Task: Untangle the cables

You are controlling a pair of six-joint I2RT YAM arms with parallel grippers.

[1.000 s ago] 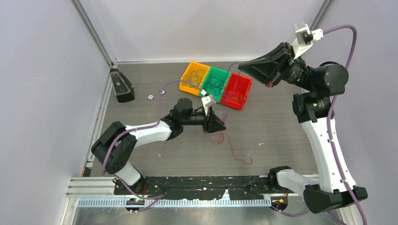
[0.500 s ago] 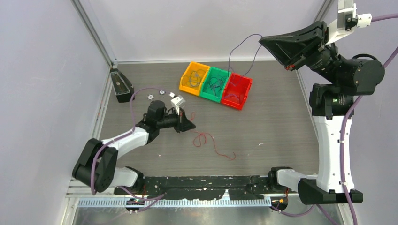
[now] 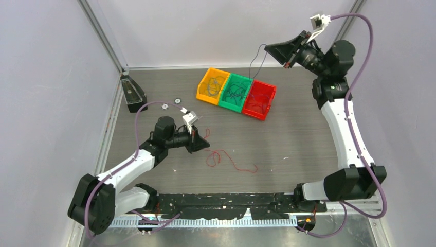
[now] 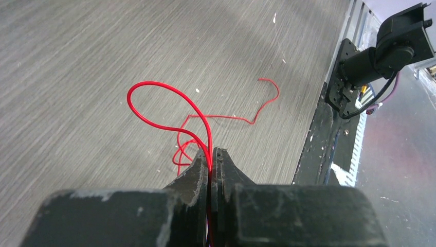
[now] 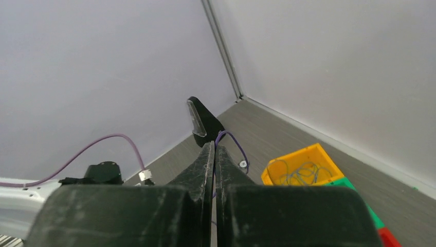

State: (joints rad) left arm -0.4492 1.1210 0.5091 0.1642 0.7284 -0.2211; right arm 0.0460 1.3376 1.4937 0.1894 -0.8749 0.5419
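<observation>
Since half a second ago the right arm has swung in from the far right and now reaches over the back of the table [image 3: 308, 144], while the left arm has drawn back toward the near left, dragging its strand with it.

2 cables are in hand, 1 per arm. The left gripper [image 4: 212, 153] is pinched tight on the red cable [image 3: 213, 157], with no gap showing between its 2 fingers. From the pinch the strand arches up in 1 open loop, drops to the table in a small knot of curls just beside the fingertips, and trails off toward the near edge in 1 wavy tail.

The right gripper [image 5: 214, 146] is held high, its jaws closed flat on the dark purple cable [image 5: 234, 139]. That strand hangs down in the air toward the bins; its lower end is too thin to follow.

3 bins stand touching in a slanted row at the back: the orange bin [image 3: 204, 82], the green bin [image 3: 241, 81] and the red bin [image 3: 268, 91]. Each holds curled strands, too tangled to count.

1 black wedge-shaped block [image 3: 133, 95] sits at the far left edge, and 2 small round parts [image 3: 165, 106] lie near it.
</observation>
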